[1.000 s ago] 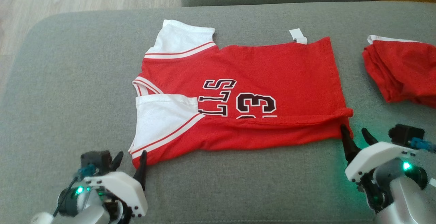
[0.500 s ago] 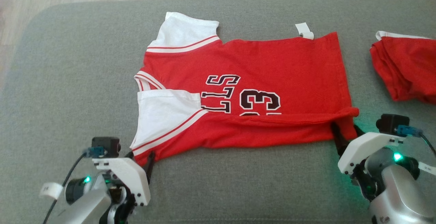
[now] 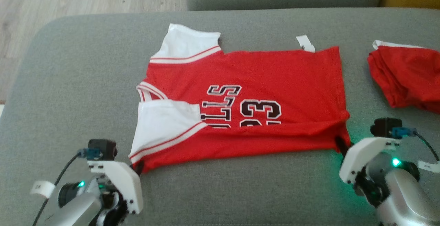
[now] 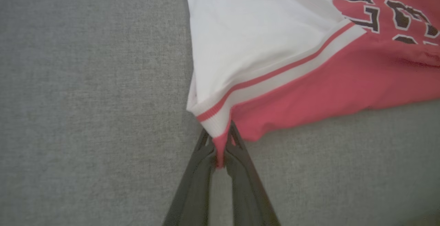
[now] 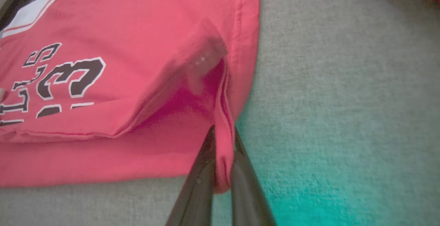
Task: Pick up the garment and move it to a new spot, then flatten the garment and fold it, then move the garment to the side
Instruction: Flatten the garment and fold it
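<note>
The left gripper is closed on the near left corner of the garment, at the point where the white sleeve and its striped cuff meet red cloth. A tongue of fabric is pinched between its 2 dark fingers. The right gripper is likewise clamped on the near right corner, with the doubled hem caught between its fingers.

From both grips the garment spreads away from the robot, lying flat on the grey cushion. Its long axis runs left to right, from one gripper to the other, collar end at the left and hem end at the right. The near long edge is stretched between the 2 grips, so neither arm is the nearer; each owns 1 corner. A narrow band along that edge already lies turned over the print.

The next fold probably means carrying both corners forward together, across the short axis, toward the far edge. A second red garment lies well apart to the right.
</note>
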### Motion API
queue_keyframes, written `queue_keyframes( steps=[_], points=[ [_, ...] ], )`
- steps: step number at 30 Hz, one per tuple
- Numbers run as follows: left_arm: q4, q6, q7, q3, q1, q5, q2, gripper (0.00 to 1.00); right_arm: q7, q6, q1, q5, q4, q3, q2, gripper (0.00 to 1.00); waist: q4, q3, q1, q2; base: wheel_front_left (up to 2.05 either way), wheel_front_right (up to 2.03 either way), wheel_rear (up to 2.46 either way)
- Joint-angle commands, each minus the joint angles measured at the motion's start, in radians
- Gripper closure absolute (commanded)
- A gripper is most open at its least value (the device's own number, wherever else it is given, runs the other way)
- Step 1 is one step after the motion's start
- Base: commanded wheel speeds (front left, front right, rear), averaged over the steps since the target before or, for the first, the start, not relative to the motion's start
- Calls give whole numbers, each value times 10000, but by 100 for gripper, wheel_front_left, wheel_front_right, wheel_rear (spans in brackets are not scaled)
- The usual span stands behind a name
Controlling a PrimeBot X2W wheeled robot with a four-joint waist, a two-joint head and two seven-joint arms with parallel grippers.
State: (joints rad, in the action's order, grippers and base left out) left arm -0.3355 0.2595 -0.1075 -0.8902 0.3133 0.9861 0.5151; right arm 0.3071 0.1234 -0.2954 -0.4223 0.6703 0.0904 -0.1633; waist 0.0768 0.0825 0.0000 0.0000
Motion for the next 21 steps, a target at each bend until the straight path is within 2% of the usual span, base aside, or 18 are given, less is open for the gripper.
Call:
queue_keyframes(
  steps=[1, 4, 5, 10, 15, 20, 21],
  points=[
    [493, 12, -167, 364, 146, 18, 696, 100, 288, 73, 287, -157, -415, 277, -379, 100, -15, -118, 0, 0, 0, 0, 0],
    [1247, 125, -613, 234, -37, -6, 1207, 100, 826, 73, 732, -435, -992, 368, -764, 100, -21, -178, 0, 0, 0, 0, 0],
    [1247, 125, -613, 234, -37, -6, 1207, 100, 826, 73, 732, -435, -992, 368, -764, 100, -21, -178, 0, 0, 0, 0, 0],
    [2511, 457, -1220, 142, -426, 89, 1929, 100, 1642, 73, 1554, -742, -2167, 158, -1130, 100, -108, -160, 0, 0, 0, 0, 0],
    [3521, 823, -1650, 111, -881, 288, 2462, 100, 2481, 73, 2313, -724, -3283, -208, -1106, 100, -205, -122, 0, 0, 0, 0, 0],
    [4078, 1063, -1827, 140, -1166, 483, 2672, 100, 3103, 73, 2876, -515, -4148, -753, -875, 100, -244, -140, 0, 0, 0, 0, 0],
    [4100, 1091, -1821, 159, -1197, 526, 2655, 100, 3197, 73, 2949, -451, -4280, -873, -783, 39, -249, -141, 0, 0, 0, 0, 0]
  ],
)
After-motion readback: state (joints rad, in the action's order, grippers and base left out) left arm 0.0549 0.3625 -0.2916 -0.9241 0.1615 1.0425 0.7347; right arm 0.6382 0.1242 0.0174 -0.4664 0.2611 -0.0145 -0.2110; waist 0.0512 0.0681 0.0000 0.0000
